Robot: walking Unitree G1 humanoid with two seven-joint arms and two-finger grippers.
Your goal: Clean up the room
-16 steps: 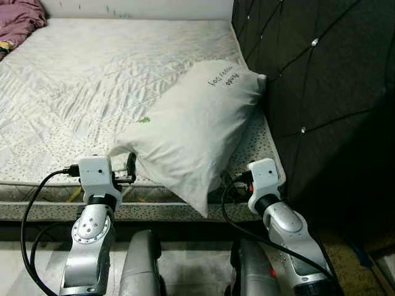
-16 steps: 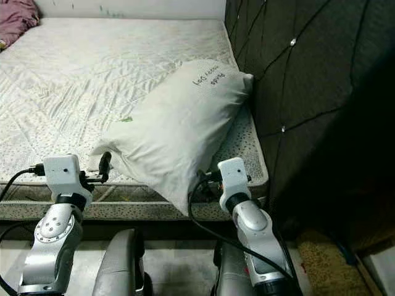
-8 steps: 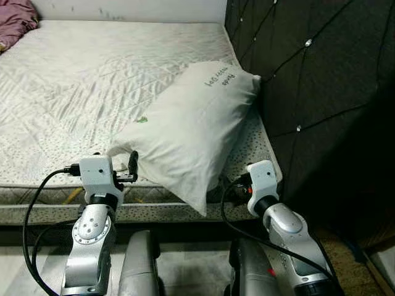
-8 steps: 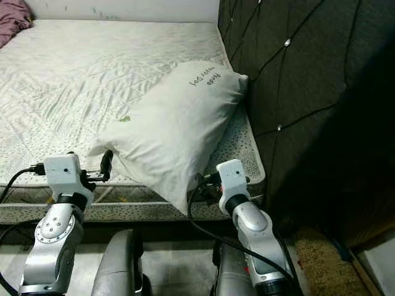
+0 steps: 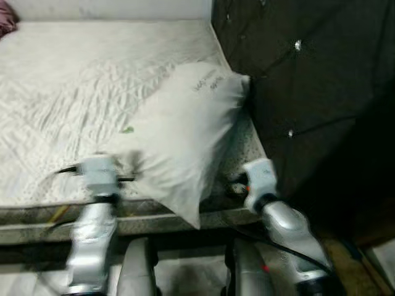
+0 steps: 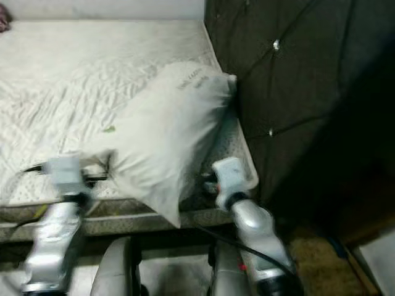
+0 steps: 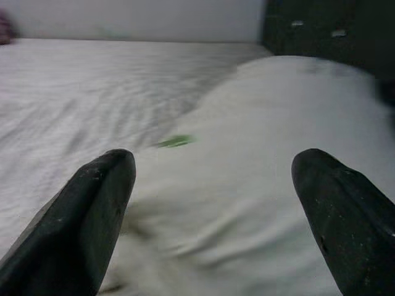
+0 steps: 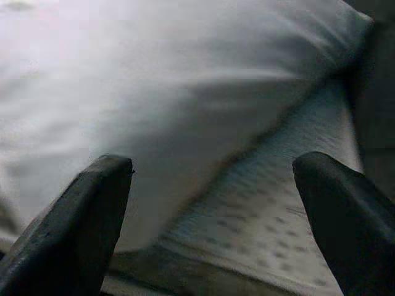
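Observation:
A white pillow [image 5: 179, 132] with dark lettering and a small green tag lies on the mattress [image 5: 74, 80], leaning toward the dark tufted headboard [image 5: 296, 80]; one corner hangs over the mattress's near edge. My left gripper [image 7: 213, 203] is open at the pillow's near left corner, its fingers [image 7: 80, 216] spread before the fabric. My right gripper [image 8: 216, 216] is open at the pillow's right side, just above the mattress edge, with nothing between its fingers [image 8: 74, 222]. Both silver arms [image 5: 92, 228] reach forward from the bottom of the head views.
The headboard stands close on the right. A purple cloth [image 5: 6, 12] lies at the mattress's far left corner. The mattress's front edge [image 5: 37, 219] runs just under both grippers, with floor [image 5: 185, 274] below. The head views are blurred.
The camera has swung to the right and blurred, so the pillow and bed sit further left in the picture. Both grippers stay open by the pillow's near corners.

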